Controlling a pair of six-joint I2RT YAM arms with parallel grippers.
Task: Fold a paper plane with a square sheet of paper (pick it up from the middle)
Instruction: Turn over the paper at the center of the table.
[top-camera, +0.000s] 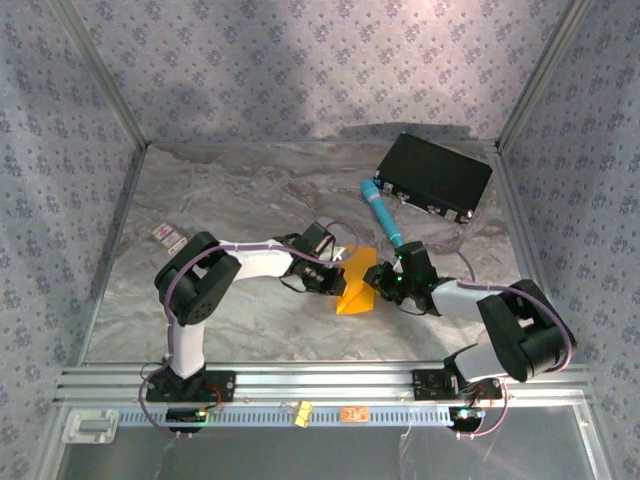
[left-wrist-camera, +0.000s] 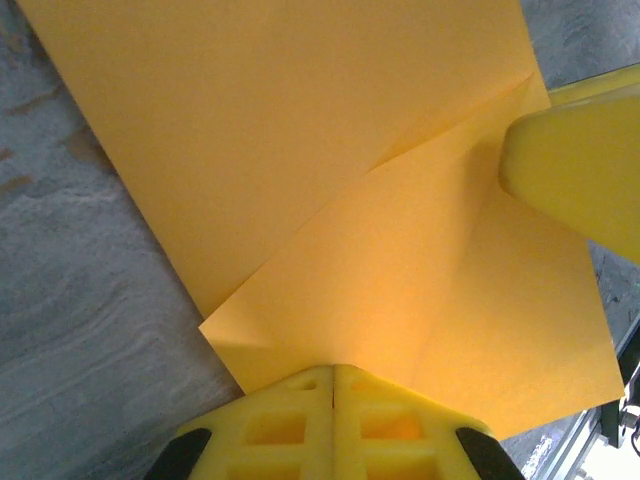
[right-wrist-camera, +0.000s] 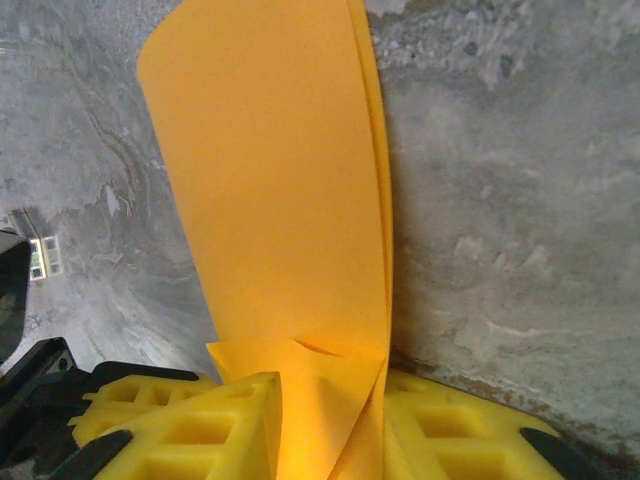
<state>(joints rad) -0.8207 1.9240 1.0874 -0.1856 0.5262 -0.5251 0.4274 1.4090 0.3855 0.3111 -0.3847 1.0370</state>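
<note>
A robotics lab cell: floral-patterned walls box in a marble-look bench, where an aluminium rail carries the left arm and right arm.

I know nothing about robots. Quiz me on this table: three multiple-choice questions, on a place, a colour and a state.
1. Where does the teal cylinder lie? A at the near edge; B beside the black box; C by the left wall.
2. What colour is the sheet of paper? A white; B blue; C orange-yellow.
3. How is the sheet? A flat; B partly folded; C crumpled into a ball.
Answers: B, its far end sits next to the box; C, orange-yellow in all views; B, the left wrist view shows a crease and an overlapping flap.
</note>
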